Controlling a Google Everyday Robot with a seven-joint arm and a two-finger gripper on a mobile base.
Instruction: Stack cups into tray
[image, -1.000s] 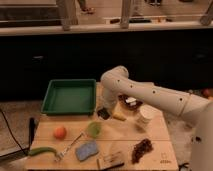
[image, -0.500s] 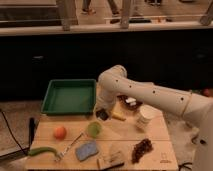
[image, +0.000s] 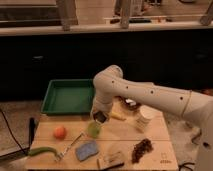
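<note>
Green plastic cup (image: 93, 129) stood near the middle of the bench (image: 150, 131), with the claw (image: 99, 117) just above and beside it.

White arm reached in from the right edge, and its claw was shut; whether it held anything I could not tell. Compared with the earlier views, the claw had shifted slightly toward the green cup, which suggested nesting a cup in it was close. Green tray (image: 67, 96) sat at the far left corner, holding no cups yet. An orange ball (image: 60, 132) and blue sponge (image: 87, 149) lay toward the near edge, unmoved.
</note>
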